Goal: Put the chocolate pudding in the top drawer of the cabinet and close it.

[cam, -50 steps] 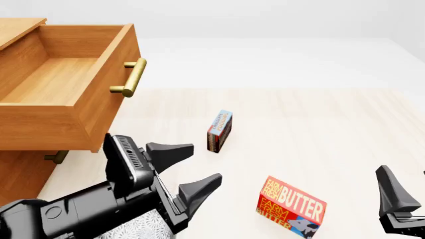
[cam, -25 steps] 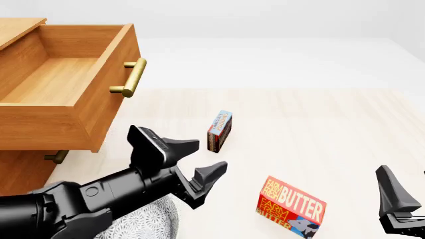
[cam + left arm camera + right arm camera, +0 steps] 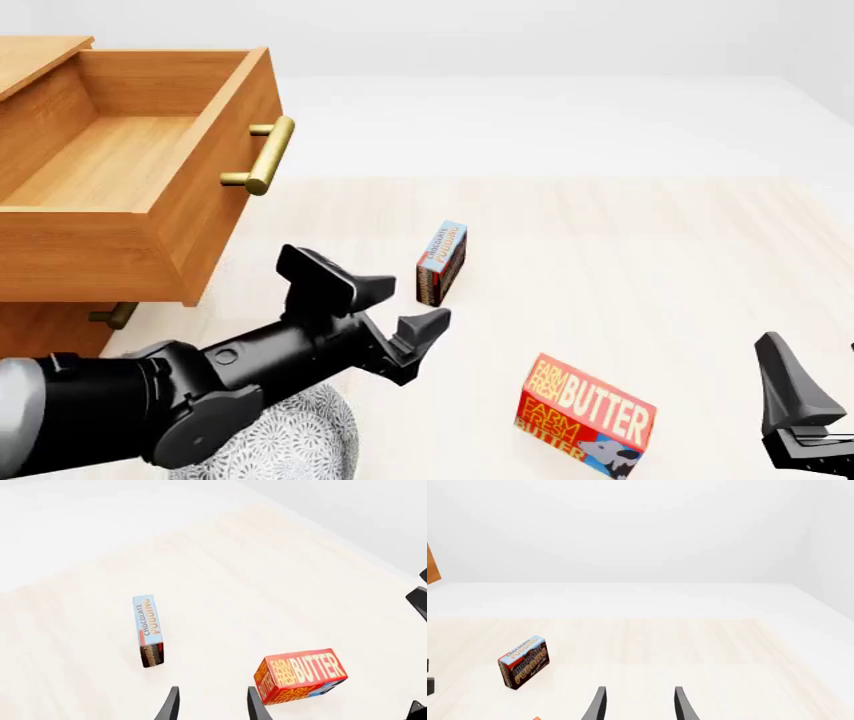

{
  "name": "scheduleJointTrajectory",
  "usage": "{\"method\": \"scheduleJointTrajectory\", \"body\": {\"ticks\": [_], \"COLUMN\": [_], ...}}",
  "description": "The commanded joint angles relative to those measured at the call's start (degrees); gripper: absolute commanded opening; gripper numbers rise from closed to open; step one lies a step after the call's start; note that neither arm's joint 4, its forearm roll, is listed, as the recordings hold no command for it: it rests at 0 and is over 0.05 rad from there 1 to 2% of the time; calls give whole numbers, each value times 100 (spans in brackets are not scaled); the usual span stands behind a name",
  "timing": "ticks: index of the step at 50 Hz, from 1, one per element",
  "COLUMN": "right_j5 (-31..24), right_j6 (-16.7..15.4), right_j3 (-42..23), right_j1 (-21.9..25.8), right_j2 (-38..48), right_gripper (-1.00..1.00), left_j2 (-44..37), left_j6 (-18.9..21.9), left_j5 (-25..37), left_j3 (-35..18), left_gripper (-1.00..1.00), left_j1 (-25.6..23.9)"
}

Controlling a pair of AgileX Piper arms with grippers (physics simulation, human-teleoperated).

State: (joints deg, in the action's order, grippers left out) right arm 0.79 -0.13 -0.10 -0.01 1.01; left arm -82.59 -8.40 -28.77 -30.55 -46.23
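Observation:
The chocolate pudding [image 3: 442,262] is a thin brown box with a light blue panel, standing on its long edge mid-table; it also shows in the left wrist view [image 3: 149,630] and the right wrist view [image 3: 524,663]. The cabinet [image 3: 54,335] stands at the left with its top drawer [image 3: 134,170] pulled wide open and empty. My left gripper [image 3: 406,304] is open and empty, just short of the pudding on its near left. My right gripper [image 3: 795,395] sits at the near right edge, open and empty in its wrist view [image 3: 639,705].
A red-orange BUTTER box [image 3: 587,414] lies near the front, right of my left gripper, also in the left wrist view [image 3: 301,674]. The lower drawer's brass handle [image 3: 112,316] peeks out under the open drawer.
My left arm has reached forward and lowered, bringing its open fingers closer to the pudding. The right gripper, the boxes and the drawer have not moved.

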Motion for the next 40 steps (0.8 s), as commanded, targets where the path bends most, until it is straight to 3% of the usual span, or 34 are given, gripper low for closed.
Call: {"method": "scheduleJointTrajectory", "body": {"ticks": [1, 14, 40], "right_j5": [0, 0, 0], "right_j6": [0, 0, 0], "right_j3": [0, 0, 0], "right_j1": [0, 0, 0], "right_j2": [0, 0, 0], "right_gripper": [100, 100, 100], "left_j2": [-290, -754, -1239], "left_j6": [-15, 106, -52], "left_j5": [120, 213, -47], "left_j3": [-256, -597, -698], "left_gripper": [100, 100, 100], "left_j1": [162, 281, 655]}}
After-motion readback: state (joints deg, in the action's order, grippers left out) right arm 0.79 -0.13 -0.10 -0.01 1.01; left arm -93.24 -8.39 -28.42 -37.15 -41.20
